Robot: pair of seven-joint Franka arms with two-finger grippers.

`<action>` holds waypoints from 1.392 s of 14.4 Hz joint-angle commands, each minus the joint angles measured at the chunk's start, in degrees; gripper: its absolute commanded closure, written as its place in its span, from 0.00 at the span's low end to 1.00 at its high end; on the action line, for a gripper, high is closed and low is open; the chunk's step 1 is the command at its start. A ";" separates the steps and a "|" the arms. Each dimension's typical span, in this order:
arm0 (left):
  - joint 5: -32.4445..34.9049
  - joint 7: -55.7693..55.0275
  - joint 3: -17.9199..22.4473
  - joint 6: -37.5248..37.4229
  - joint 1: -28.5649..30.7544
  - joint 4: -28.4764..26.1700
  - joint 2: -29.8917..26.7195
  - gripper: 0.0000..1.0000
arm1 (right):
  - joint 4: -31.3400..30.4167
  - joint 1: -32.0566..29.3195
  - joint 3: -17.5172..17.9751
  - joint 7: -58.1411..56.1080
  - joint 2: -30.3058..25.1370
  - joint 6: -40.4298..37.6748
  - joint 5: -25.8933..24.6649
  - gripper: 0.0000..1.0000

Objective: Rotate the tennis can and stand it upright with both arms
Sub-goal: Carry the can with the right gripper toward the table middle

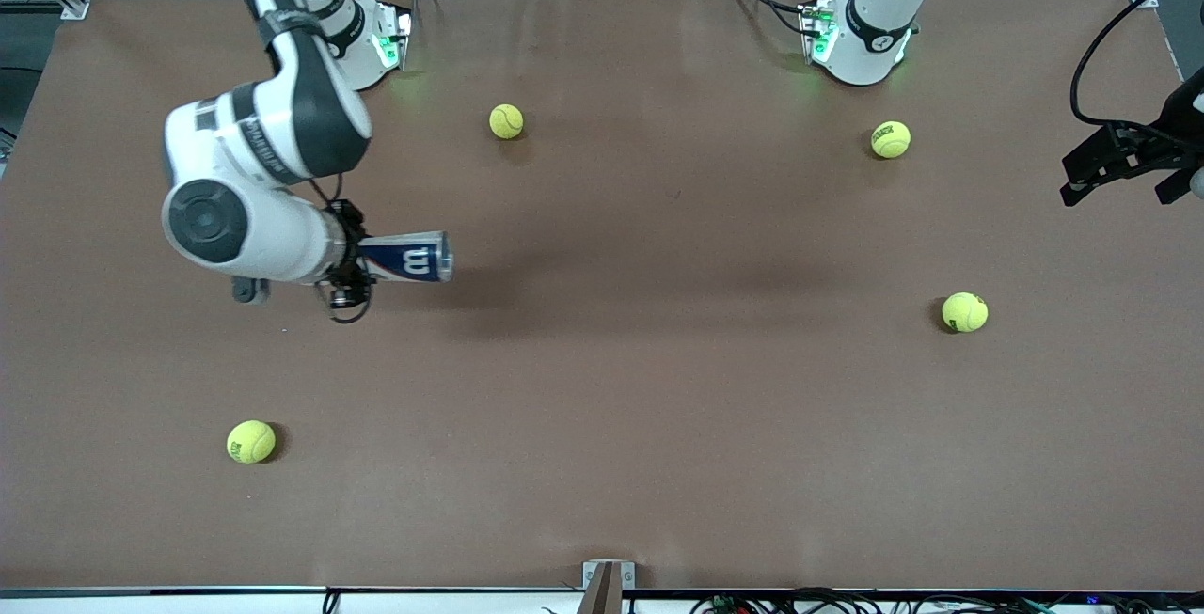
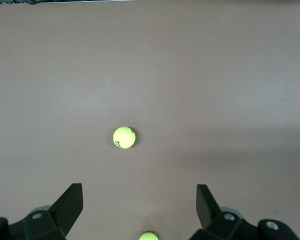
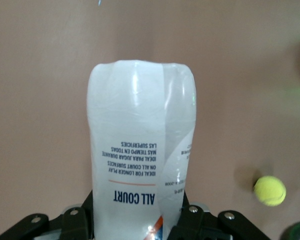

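Clear tennis can hangs sideways, clamped in right pincer; uprighting remains, left pincer waits spread.

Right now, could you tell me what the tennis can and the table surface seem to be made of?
Tennis can, held by the right gripper: apparently thin glossy plastic under a printed label, given its highlights and slightly dented end. Table: a matte brown sheet, possibly paper or laminate; no glare.

Can lying level in right gripper over bench toward right arm's end; left gripper over left arm's end; four balls scattered well apart on bench
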 commanded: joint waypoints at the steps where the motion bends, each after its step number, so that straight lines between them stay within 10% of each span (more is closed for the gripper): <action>1: 0.64 0.17 -0.07 -0.86 0.12 0.72 0.10 0.00 | 5.33 4.03 -0.66 6.28 5.61 3.06 2.40 0.40; 6: 0.64 -0.01 -0.07 -0.86 0.12 0.63 0.10 0.00 | 17.02 13.08 -0.74 14.99 16.86 7.20 4.08 0.40; 20: 0.64 -0.36 -0.07 -0.86 0.12 0.63 0.10 0.00 | 20.45 27.69 -1.27 20.72 31.89 28.21 1.19 0.38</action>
